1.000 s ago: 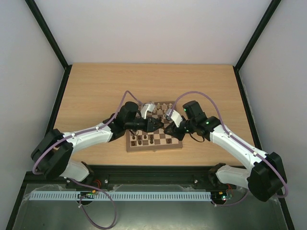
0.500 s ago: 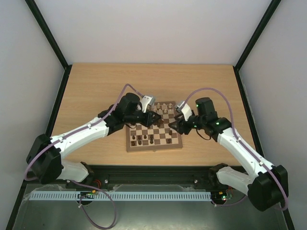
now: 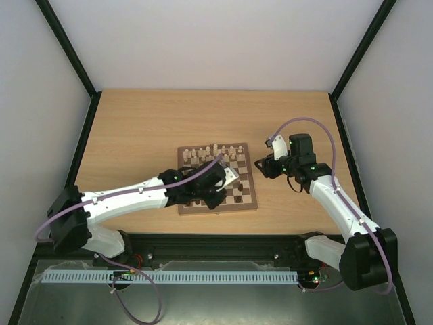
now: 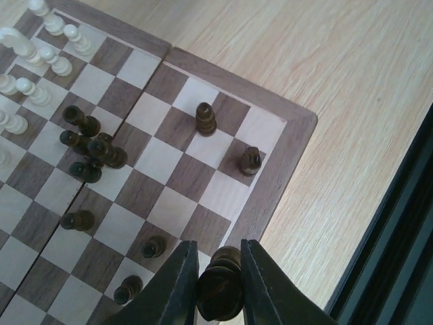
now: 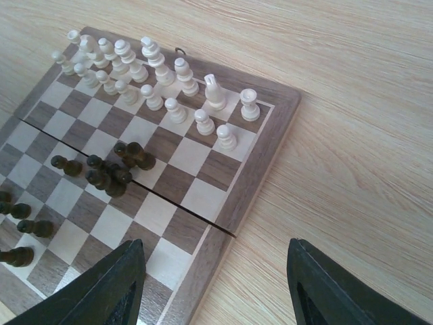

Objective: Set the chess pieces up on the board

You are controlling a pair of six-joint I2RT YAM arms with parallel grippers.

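Observation:
The board [image 3: 252,177] lies in the middle of the table. Pale chess pieces [image 3: 213,153] stand in two rows along its far side, also in the right wrist view [image 5: 155,81]. A loose cluster of dark pieces [image 4: 91,145] sits near the board's middle, and a few more dark ones [image 4: 206,118] stand on the near rows. My left gripper [image 4: 218,271] is shut on a dark piece [image 4: 220,294] above the middle of the board's near edge. My right gripper [image 5: 213,284] hangs open and empty over the board's right edge [image 5: 270,135].
Bare wooden table [image 3: 135,128] surrounds the board. A black frame edge [image 4: 399,223] runs close to the board's near right corner. The left arm [image 3: 135,196] reaches across the near left of the table, and the right arm [image 3: 331,193] comes in from the right.
My left gripper moved from the board's middle to its near edge, carrying a dark piece. My right gripper opened and pulled back to the right, off the board.

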